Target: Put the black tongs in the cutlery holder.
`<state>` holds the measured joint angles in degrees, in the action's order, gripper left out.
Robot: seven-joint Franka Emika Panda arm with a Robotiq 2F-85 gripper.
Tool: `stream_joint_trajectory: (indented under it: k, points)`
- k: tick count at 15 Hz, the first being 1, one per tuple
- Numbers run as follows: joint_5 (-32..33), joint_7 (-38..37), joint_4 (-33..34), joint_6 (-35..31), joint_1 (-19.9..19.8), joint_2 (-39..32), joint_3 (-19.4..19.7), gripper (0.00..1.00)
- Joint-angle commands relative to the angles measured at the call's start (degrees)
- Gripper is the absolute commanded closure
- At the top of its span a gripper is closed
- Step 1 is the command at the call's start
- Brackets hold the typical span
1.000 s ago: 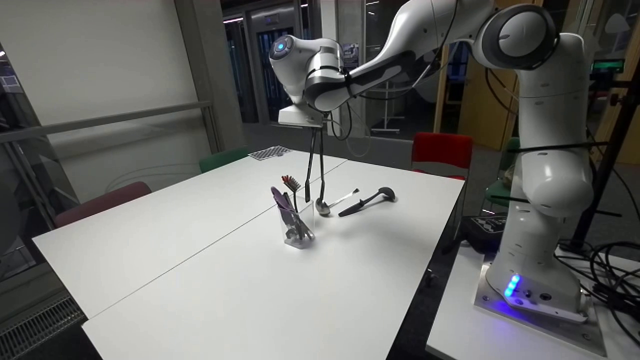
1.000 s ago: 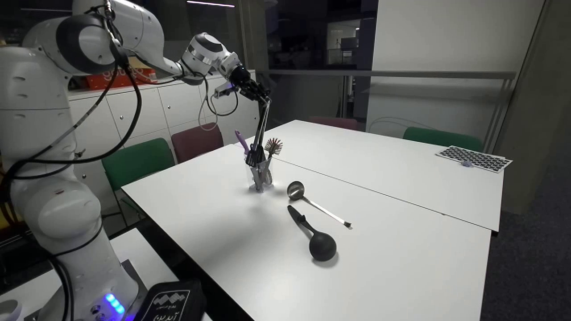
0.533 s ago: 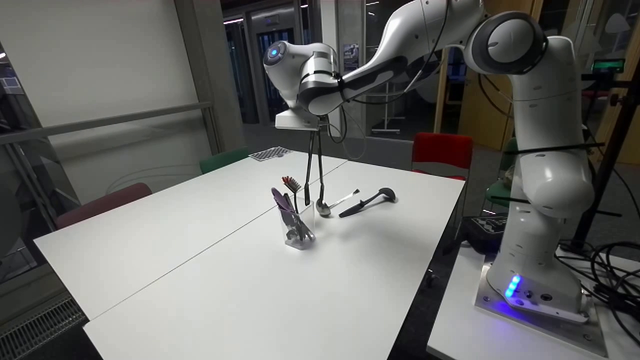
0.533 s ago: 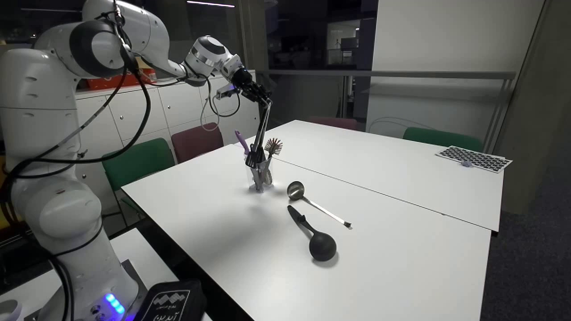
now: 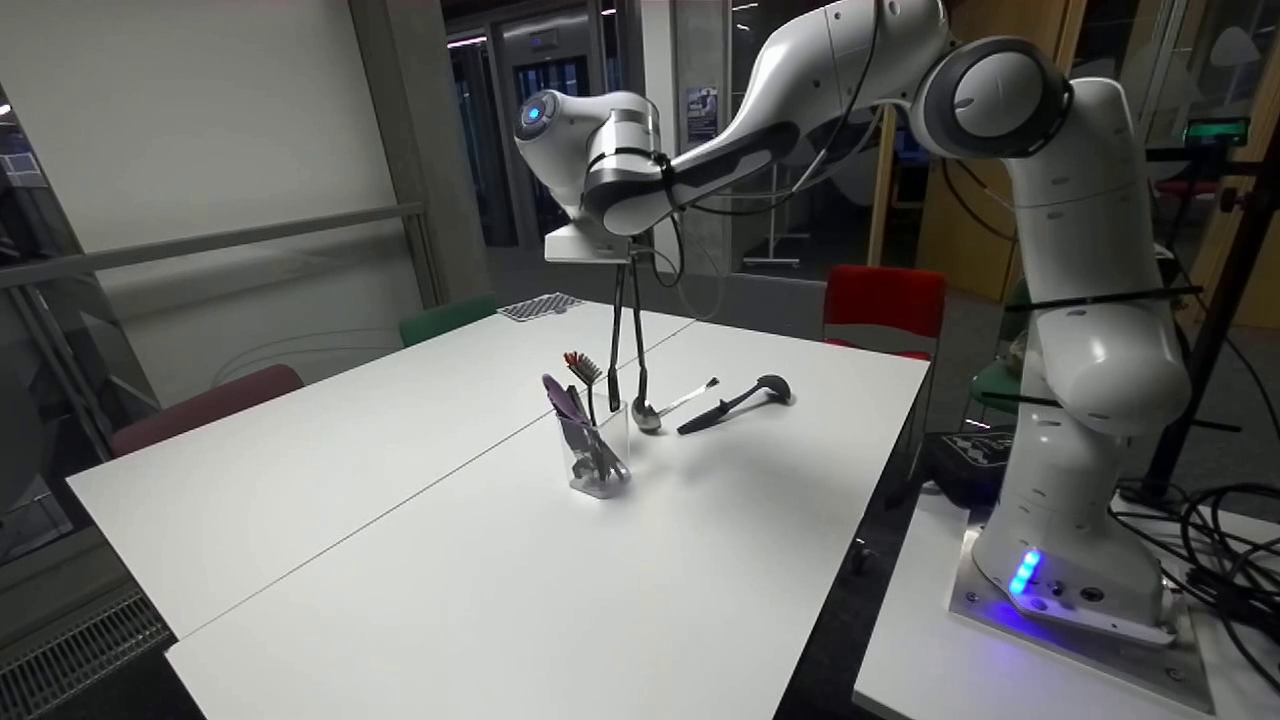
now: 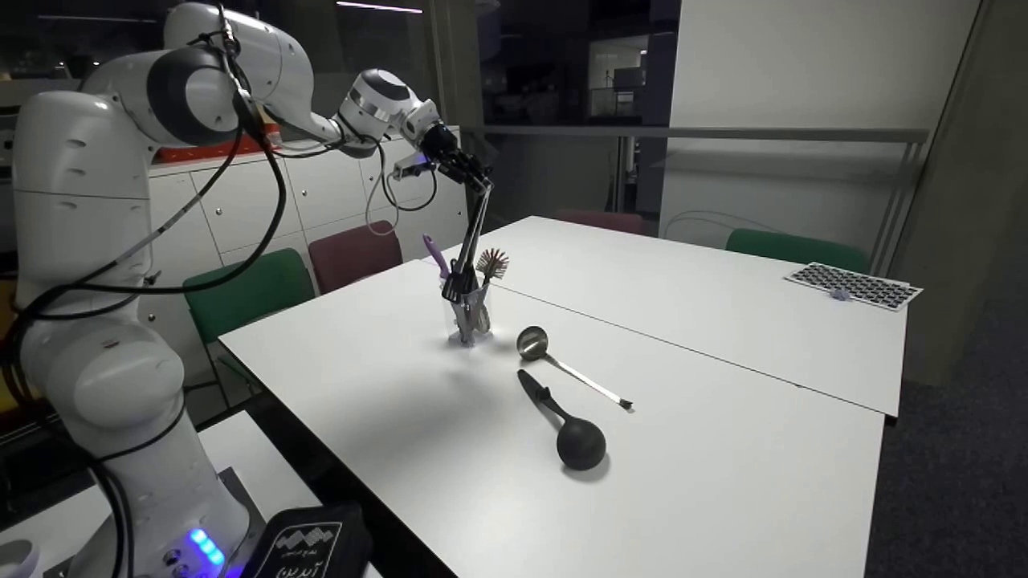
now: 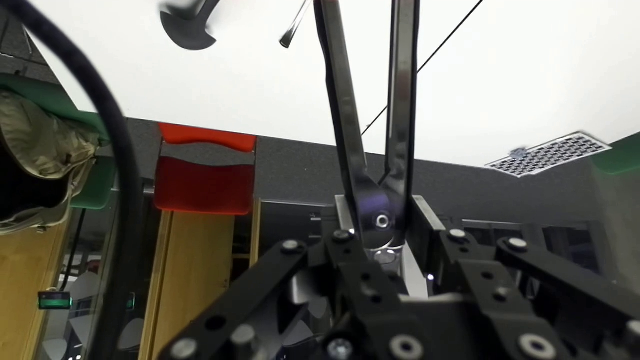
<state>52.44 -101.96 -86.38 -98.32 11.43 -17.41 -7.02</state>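
Note:
In the wrist view my gripper (image 7: 384,215) is shut on the hinge end of the black tongs (image 7: 401,85). Their two slightly spread arms run out of that picture at the top. Both exterior views show the black tongs (image 5: 616,330) hanging downward, a little tilted. The clear cutlery holder (image 5: 618,440) stands upright on the table with several utensils in it. In an exterior view the tongs' tips overlap the top of the holder (image 6: 474,313), below my gripper (image 6: 482,180). From elsewhere the tips appear at and right of its rim; whether either is inside, I cannot tell.
A purple handle (image 6: 435,253) and a red-bristled brush (image 6: 492,263) stick up from the holder. Beside it on the white table lie a steel ladle (image 6: 532,343) and a black ladle (image 6: 581,444). A checkered board (image 6: 854,286) lies at the far edge.
The arm has reached slightly farther out and sunk a little, carrying the tongs with it. The tips have shifted only slightly downward. The holder and ladles stay put.

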Motion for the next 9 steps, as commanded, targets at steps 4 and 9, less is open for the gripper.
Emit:
stream_joint_trajectory:
  k: [4,9]
  points:
    - [4.21,3.83,7.40,5.10,2.20,-2.83,1.55,0.92]
    - [5.48,5.36,11.21,6.46,2.80,-4.65,1.84,0.92]
